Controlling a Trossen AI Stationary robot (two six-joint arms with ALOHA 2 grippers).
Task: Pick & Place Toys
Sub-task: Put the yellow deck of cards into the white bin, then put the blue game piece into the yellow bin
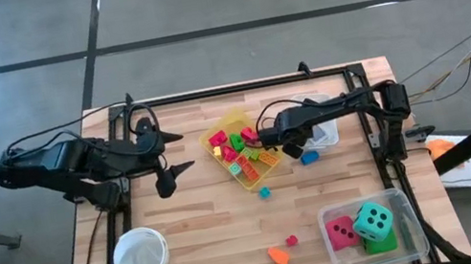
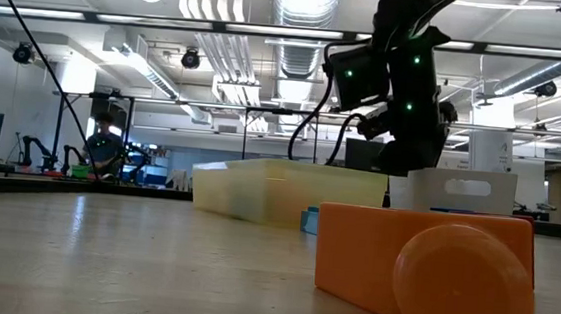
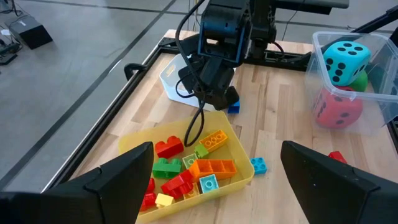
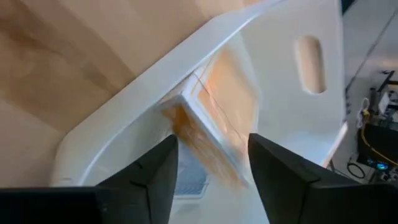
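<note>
The task is judged partly done: many small plastic blocks point(image 1: 241, 153) are gathered in the shallow yellow plastic bin point(image 1: 216, 132) at the counter's point(image 1: 213, 223) centre, and three black-dotted dice point(image 1: 371, 222) sit in the clear plastic bin point(image 1: 402, 203) at near right. Loose blocks point(image 1: 280, 256) remain on the counter. The right end effector point(image 1: 289, 147) is held over the white bin point(image 1: 325, 132) with fingers parted on nothing visible; the left end effector point(image 1: 171, 153), spread wide, waits at far left.

Yellow bin point(image 1: 235, 120), mid-surface, holding mixed blocks point(image 1: 241, 153). Right hand point(image 1: 289, 147) just beside its right rim; white bin point(image 1: 325, 131) next beyond. Left hand point(image 1: 171, 153), fingers apart, well left of it. Below it: white bowl point(image 1: 141, 254), loose blocks point(image 1: 281, 253), clear bin point(image 1: 402, 205) with three dice point(image 1: 371, 221).
</note>
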